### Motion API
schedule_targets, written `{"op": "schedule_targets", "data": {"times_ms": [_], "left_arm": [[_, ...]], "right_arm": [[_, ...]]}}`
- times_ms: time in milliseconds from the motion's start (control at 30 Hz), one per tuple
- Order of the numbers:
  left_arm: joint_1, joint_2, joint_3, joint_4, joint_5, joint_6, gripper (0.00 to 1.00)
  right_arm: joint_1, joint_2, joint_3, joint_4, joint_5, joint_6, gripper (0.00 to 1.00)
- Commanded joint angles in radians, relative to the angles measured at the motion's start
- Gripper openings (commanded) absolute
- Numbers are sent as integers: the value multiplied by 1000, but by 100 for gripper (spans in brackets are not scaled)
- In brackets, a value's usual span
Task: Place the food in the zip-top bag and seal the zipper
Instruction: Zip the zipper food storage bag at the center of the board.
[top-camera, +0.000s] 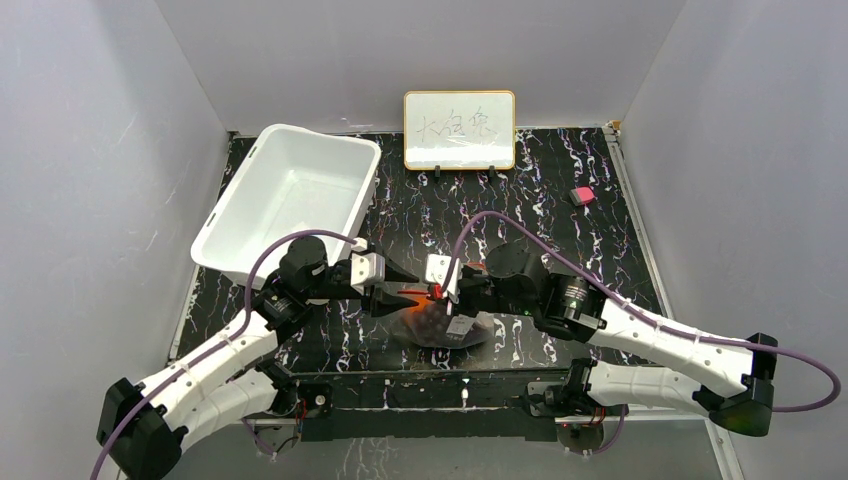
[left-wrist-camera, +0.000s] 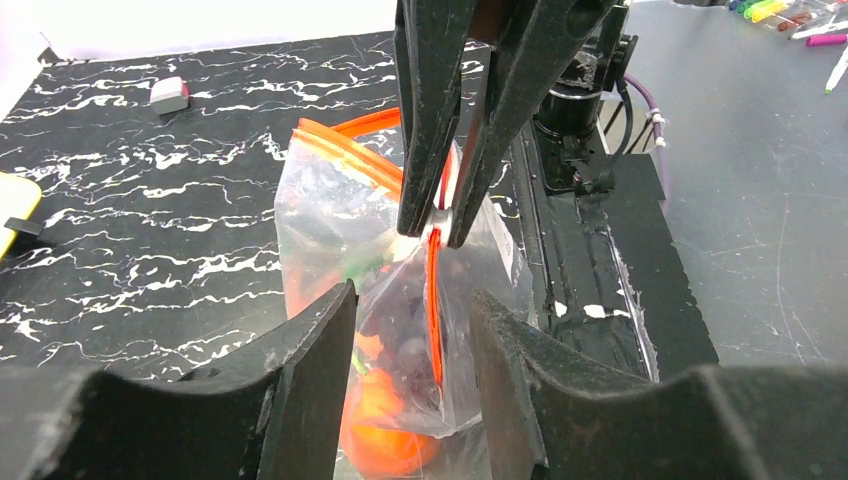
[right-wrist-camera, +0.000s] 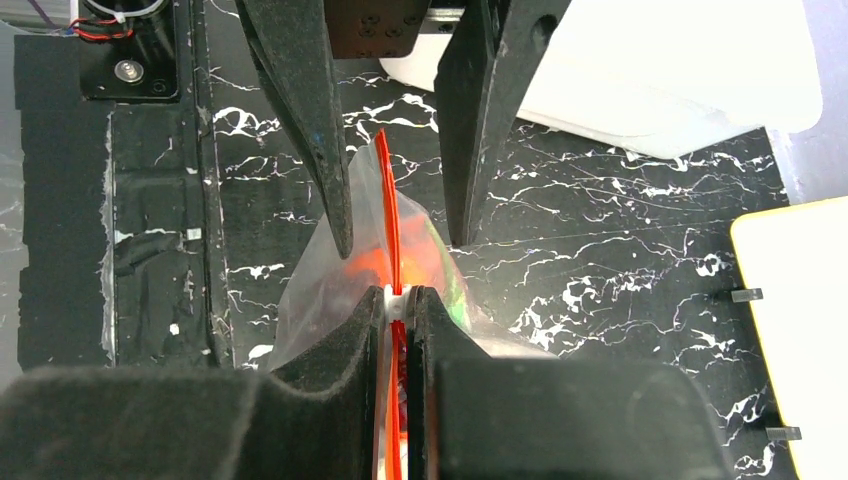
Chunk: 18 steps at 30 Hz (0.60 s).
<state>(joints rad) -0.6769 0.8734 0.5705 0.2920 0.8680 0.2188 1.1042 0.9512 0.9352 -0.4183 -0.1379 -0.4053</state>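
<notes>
Jaws of right gripper (right-wrist-camera: 398, 300) pinch the zipper (right-wrist-camera: 392, 200), left gripper (left-wrist-camera: 412, 300) parted astride it, white bin (top-camera: 290, 195) beyond.

The zip-top bag (left-wrist-camera: 330, 220) drops behind the left fingers (left-wrist-camera: 310, 380) and off the wrist view's lower edge. Handwriting on the whiteboard (top-camera: 459, 129) at the bench's (top-camera: 530, 215) far edge is dark enough to read.

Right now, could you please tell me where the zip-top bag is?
In the top view the zip-top bag is at the table's near centre: the right claw pinches its zipper, and the open left claw straddles it.
</notes>
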Motion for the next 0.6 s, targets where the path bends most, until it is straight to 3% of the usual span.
{"op": "schedule_targets", "data": {"times_ms": [0,133,200,300,333,567], "left_arm": [[4,2,28,38,55,7,44],[4,3,38,37,58,7,38],[4,5,42,28,60,9,29],[4,-1,47,11,47,10,3],[4,-7,45,9,31,3,0],[4,-98,35,-16,-172,-23,0]], "right_arm": [[-4,5,57,99,-33,4,0],[-4,11,48,101,-38,5,0],[-3,11,42,106,-37,7,0],[-3,11,38,103,-26,8,0],[-3,11,38,96,-20,7,0],[-4,-8,40,32,38,-9,0]]}}
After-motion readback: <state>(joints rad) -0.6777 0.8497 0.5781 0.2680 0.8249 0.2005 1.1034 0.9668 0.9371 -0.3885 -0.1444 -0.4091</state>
